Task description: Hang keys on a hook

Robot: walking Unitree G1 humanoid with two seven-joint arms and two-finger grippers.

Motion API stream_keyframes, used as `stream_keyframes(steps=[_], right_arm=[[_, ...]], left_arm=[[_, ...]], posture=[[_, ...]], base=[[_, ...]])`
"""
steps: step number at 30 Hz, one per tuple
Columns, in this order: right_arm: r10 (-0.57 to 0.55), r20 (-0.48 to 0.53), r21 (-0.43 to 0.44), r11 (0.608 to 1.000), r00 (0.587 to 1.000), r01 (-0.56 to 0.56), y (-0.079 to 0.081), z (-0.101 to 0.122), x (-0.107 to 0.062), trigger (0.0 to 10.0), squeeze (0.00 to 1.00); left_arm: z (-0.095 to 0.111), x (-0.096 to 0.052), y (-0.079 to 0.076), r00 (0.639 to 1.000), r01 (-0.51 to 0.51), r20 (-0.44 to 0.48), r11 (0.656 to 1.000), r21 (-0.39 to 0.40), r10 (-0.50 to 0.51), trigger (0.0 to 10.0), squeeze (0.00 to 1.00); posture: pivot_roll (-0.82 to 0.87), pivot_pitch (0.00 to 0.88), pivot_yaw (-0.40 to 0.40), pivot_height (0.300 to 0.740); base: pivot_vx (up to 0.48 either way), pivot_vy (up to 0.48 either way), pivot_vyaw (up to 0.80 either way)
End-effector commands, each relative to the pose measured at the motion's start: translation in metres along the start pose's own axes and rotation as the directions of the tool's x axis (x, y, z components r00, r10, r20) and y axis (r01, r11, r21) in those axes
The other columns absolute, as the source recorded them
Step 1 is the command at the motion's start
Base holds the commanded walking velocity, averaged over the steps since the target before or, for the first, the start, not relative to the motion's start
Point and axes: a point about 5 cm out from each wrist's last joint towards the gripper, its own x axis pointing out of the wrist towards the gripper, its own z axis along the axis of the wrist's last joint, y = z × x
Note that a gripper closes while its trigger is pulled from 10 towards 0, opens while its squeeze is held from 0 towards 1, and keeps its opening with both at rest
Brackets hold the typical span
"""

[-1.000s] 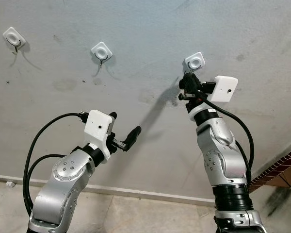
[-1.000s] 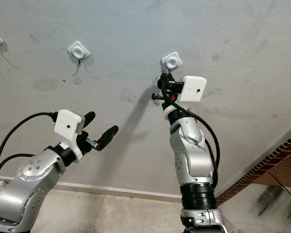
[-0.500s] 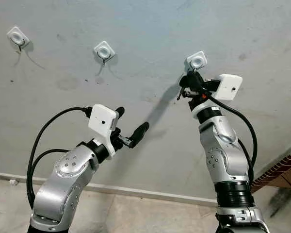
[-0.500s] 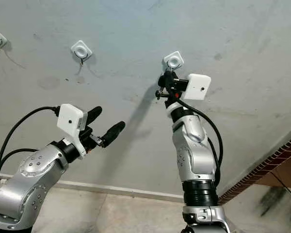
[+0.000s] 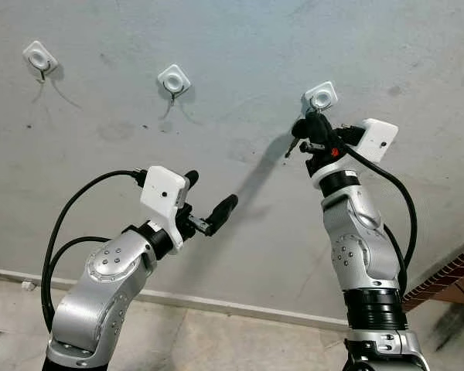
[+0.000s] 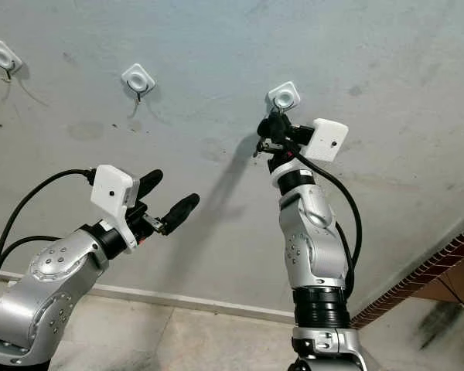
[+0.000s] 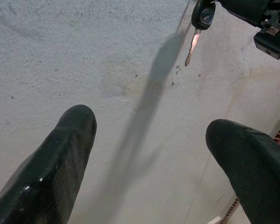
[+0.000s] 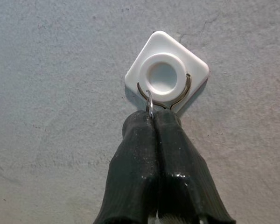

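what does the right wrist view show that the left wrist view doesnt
Right wrist view alone: the white hook seen close, its wire prongs curving below the round center, and the key ring pinched between the right hand's shut fingers, touching the hook's wire.

Left wrist view alone: the left hand's two black fingers spread wide apart with nothing between them, and the key dangling from the right hand, black head up, blade down.

Both share: the grey plastered wall.
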Motion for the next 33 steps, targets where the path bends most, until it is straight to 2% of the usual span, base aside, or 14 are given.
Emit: stream_keyframes(steps=[1,3,7,11,19,22,28,33], right_arm=[[0.021,0.05,-0.053,0.998,0.999,-0.018,-0.002,0.016,-0.002,10.0,0.0],[0.049,0.054,-0.06,0.997,0.997,-0.045,0.002,0.019,-0.003,10.0,0.0],[0.175,0.063,-0.018,0.985,0.983,-0.174,0.014,0.029,-0.011,10.0,0.0],[0.213,0.054,-0.008,0.977,0.975,-0.213,0.017,0.031,-0.016,10.0,0.0],[0.223,0.004,0.012,0.975,0.975,-0.223,0.013,0.023,-0.019,10.0,0.0],[0.248,-0.042,0.019,0.969,0.968,-0.247,0.016,0.013,-0.021,10.0,0.0],[0.237,-0.06,0.017,0.971,0.97,-0.237,0.014,0.007,-0.022,10.0,0.0],[0.214,-0.057,0.016,0.977,0.975,-0.213,0.012,0.003,-0.016,10.0,0.0]], left_arm=[[0.003,0.0,-0.002,1.0,0.012,0.006,1.0,0.018,-0.012,10.0,0.0],[0.003,0.001,-0.002,1.0,0.01,0.005,1.0,0.019,-0.011,10.0,0.0],[0.002,0.001,-0.002,1.0,0.01,0.004,1.0,0.02,-0.01,10.0,0.0],[0.001,0.001,-0.002,1.0,0.011,0.0,1.0,0.018,-0.011,10.0,0.0],[-0.001,0.001,-0.002,1.0,0.013,-0.007,1.0,0.018,-0.013,10.0,0.0],[-0.001,0.0,-0.002,1.0,0.011,-0.011,1.0,0.02,-0.01,10.0,0.0],[-0.001,0.0,-0.002,1.0,0.01,-0.012,1.0,0.02,-0.01,10.0,0.0],[-0.001,0.001,-0.002,1.0,0.014,-0.012,1.0,0.019,-0.014,10.0,0.0]], posture=[[0.19,0.01,-0.065,0.74],[0.19,0.01,-0.063,0.74],[0.19,0.011,-0.062,0.74],[0.19,0.012,-0.061,0.74],[0.19,0.013,-0.061,0.74],[0.19,0.013,-0.061,0.74],[0.19,0.013,-0.061,0.74],[0.19,0.013,-0.061,0.74]], base=[[0.0,0.0,0.0],[0.0,0.0,0.0],[0.0,0.0,0.0],[0.0,0.0,0.0],[0.0,0.0,0.0],[0.0,0.0,0.0],[0.0,0.0,0.0],[0.0,0.0,0.0]])
